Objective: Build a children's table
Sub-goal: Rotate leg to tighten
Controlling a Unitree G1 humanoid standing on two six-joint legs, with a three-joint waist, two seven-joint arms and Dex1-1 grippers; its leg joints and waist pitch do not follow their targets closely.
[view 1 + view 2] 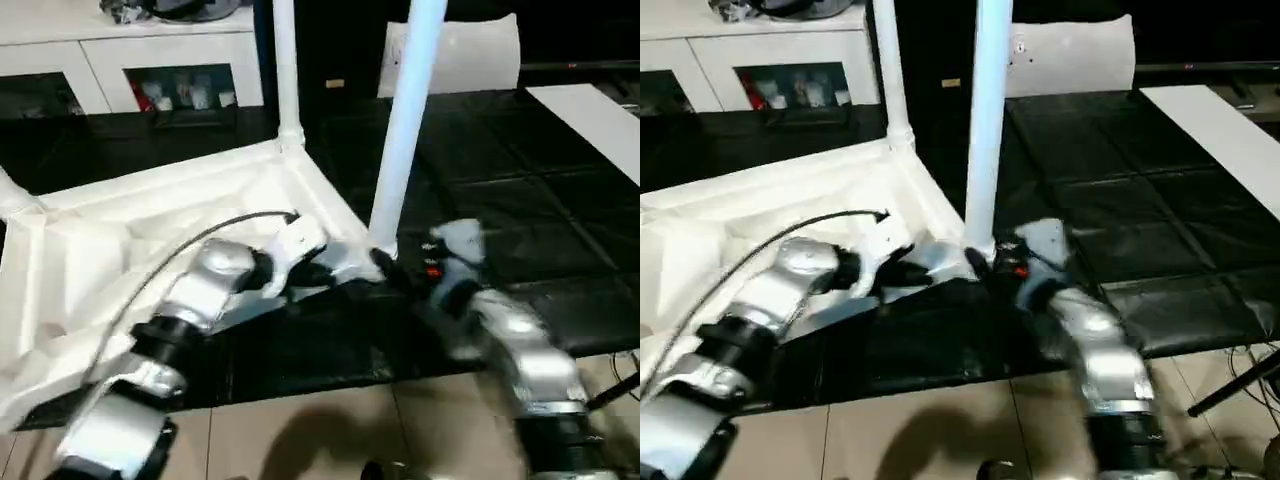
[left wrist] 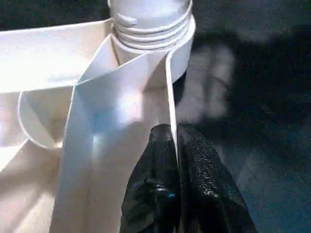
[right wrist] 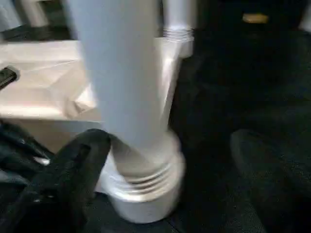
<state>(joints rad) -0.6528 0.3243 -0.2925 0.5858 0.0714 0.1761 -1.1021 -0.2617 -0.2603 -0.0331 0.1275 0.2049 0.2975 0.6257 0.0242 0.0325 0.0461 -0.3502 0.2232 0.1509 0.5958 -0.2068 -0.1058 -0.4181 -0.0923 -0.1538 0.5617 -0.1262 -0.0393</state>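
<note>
The children's table lies upside down on black mats, its ribbed underside (image 1: pixel 150 230) facing up. One white leg (image 1: pixel 285 70) stands in the far corner socket. Another leg (image 1: pixel 405 130) stands in the near right corner socket (image 3: pixel 146 194), with screw threads showing at its base. My left gripper (image 2: pixel 172 131) is shut on the thin rim wall (image 2: pixel 169 87) of the top, just beside that near socket. My right gripper (image 3: pixel 172 141) is open, one black finger (image 3: pixel 73 174) on each side of the near leg's base, by the socket.
Black floor mats (image 1: pixel 500 180) run under and to the right of the table, with pale tile floor (image 1: pixel 330 430) close to me. A white cabinet (image 1: pixel 120 55) stands at the back left. A flat white panel (image 1: pixel 465 55) leans at the back, and a long white strip (image 1: pixel 590 115) lies on the right.
</note>
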